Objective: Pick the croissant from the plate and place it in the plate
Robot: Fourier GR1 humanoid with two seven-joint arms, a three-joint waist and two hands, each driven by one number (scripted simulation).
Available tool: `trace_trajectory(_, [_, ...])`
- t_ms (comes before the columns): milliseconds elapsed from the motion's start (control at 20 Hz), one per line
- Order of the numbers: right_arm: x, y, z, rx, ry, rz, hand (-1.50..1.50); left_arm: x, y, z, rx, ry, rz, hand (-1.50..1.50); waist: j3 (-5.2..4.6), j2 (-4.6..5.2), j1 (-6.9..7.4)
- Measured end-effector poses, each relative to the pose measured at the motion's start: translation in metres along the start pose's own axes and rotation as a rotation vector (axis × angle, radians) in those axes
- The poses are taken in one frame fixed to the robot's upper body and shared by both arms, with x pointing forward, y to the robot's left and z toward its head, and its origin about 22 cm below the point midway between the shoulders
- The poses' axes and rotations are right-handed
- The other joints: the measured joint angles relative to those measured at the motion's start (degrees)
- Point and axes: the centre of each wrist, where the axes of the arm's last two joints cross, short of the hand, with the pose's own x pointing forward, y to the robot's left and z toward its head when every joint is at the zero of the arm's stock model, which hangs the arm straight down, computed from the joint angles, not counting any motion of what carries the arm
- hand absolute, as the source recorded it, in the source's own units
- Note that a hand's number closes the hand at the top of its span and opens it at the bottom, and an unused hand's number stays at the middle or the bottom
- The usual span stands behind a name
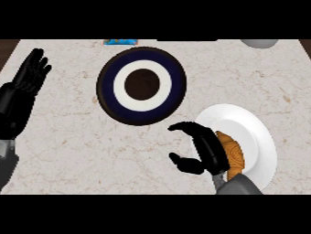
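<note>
The right hand (204, 147) is hanging over the white plate's (253, 125) 9 o'clock rim, half open. Its fingers are bending into a hook, the thumb is standing well apart from them, and nothing is lying between them. The croissant (234, 154) is lying on the white plate at the hand's 3 o'clock, partly hidden by it; whether they are touching cannot be told. The dark plate (109, 87) is sitting at the hand's 11 o'clock, empty. The left hand (26, 80) is resting open at the view's 9 o'clock edge, fingers up.
</note>
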Motion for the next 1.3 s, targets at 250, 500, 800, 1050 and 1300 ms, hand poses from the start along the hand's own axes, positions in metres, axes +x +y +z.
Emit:
trace_trajectory(250, [0.002,0.021,0.019,-0.136,-0.068,-0.043,-1.50,-0.004,-0.005,-0.003,-0.011,-0.004,0.003,0.00,0.14,0.05,0.01])
trace_trajectory(500, [0.032,-0.001,0.018,-0.169,-0.081,0.078,-1.50,-0.001,0.000,-0.005,-0.006,-0.001,0.001,0.00,0.09,-0.16,-0.19])
trace_trajectory(800, [0.047,-0.030,0.013,-0.063,0.113,0.347,-1.50,-0.004,-0.001,-0.003,0.003,0.007,-0.004,0.00,-0.14,-0.59,-0.75])
trace_trajectory(1050, [0.063,-0.042,0.011,0.095,0.332,0.555,-1.50,-0.004,-0.001,-0.002,0.000,0.007,-0.005,0.00,-0.19,-0.59,-0.65])
trace_trajectory(1300, [0.090,-0.043,0.011,0.261,0.531,0.664,-1.50,-0.001,-0.001,-0.004,-0.003,0.002,-0.001,0.00,-0.08,-0.39,-0.34])
